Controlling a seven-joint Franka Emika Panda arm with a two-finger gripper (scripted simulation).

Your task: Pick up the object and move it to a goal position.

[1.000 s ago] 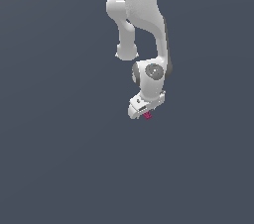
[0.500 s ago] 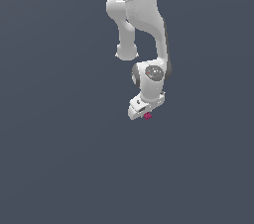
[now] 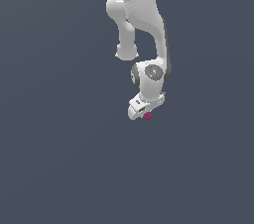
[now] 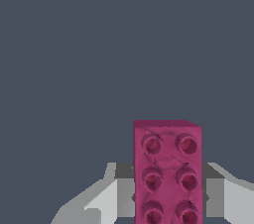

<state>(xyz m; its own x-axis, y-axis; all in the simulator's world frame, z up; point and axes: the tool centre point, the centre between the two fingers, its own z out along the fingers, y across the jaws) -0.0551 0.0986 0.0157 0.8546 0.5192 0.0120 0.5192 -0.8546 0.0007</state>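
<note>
The object is a small magenta-pink brick [image 4: 167, 173] with round holes on the face toward the wrist camera. It fills the space between my two grey fingers [image 4: 113, 198], which press on its sides. In the exterior view only a small pink bit of the brick [image 3: 148, 116] shows under the white gripper [image 3: 145, 111], below the bent arm. The gripper is shut on the brick.
A plain dark grey-blue surface [image 3: 59, 158] fills both views. No other objects, edges or goal marker show.
The arm and the held brick have barely shifted over the last second; the grip looks the same.
</note>
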